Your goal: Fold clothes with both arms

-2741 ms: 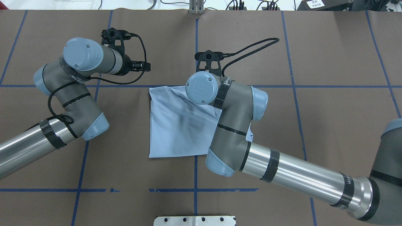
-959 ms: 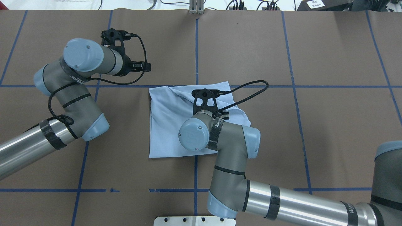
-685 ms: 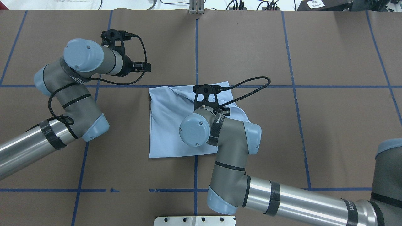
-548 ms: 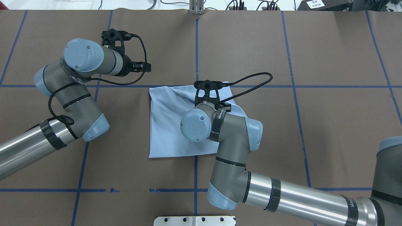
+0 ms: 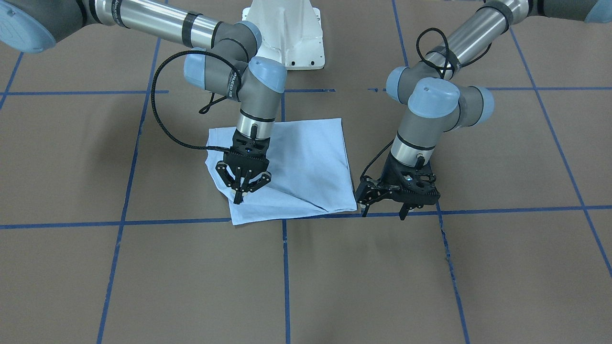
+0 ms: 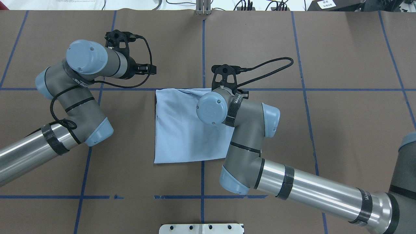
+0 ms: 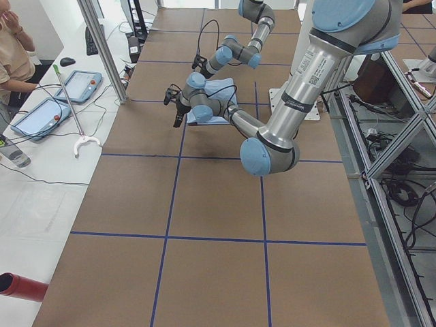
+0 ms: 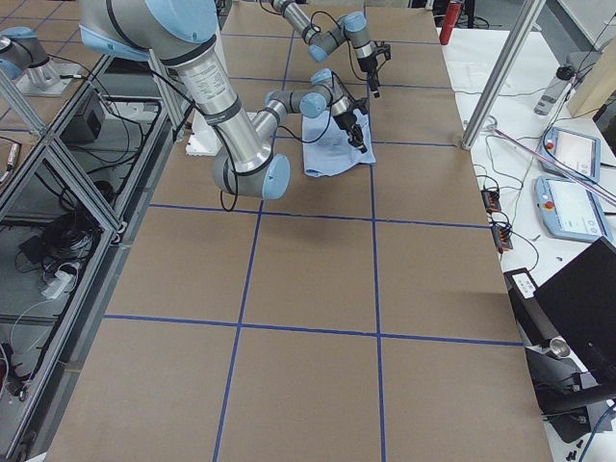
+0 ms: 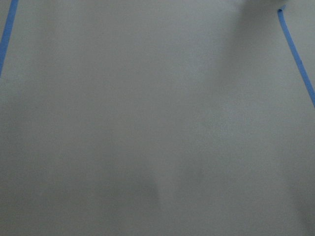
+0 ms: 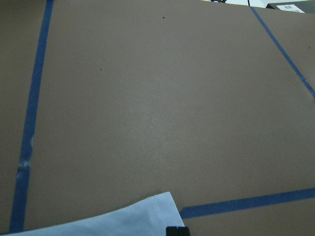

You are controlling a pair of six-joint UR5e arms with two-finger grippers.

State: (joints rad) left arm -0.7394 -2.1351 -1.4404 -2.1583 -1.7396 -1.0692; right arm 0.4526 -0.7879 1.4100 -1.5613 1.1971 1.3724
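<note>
**One shirt, two arms: right gripper carried outward with the cloth**

One light blue T-shirt (image 6: pixel 182 130) is laid on the brown desk (image 6: pixel 341 130). It is folded to a rough rectangle at the middle, and its far edge is set along a cross line of the blue tape lines (image 6: pixel 325 89). Two arms are counted, the left arm (image 6: pixel 26 152) and the right arm (image 6: pixel 308 188), each ended by one black gripper. One white pedestal (image 5: pixel 287 33) is seen between them at the robot's side of the desk.

The right gripper (image 5: pixel 239 193) is held point-down over the shirt's far right corner. Its jaws are clenched together on the fabric there, and a crease is drawn across the cloth from that spot. In the right wrist view only a hemmed corner of the shirt is shown, at the lower edge. The left gripper (image 5: pixel 384 210) is held released, jaws spread, above bare desk just beside the shirt's far left corner and apart from the cloth.

Against the overhead view of half a second ago, the right wrist has been moved away from the robot and to its right, up to the cross line. A crease is seen along the shirt's far edge. The flap that stuck out on the right is no longer seen past the arm. The left arm has been kept in place.
</note>
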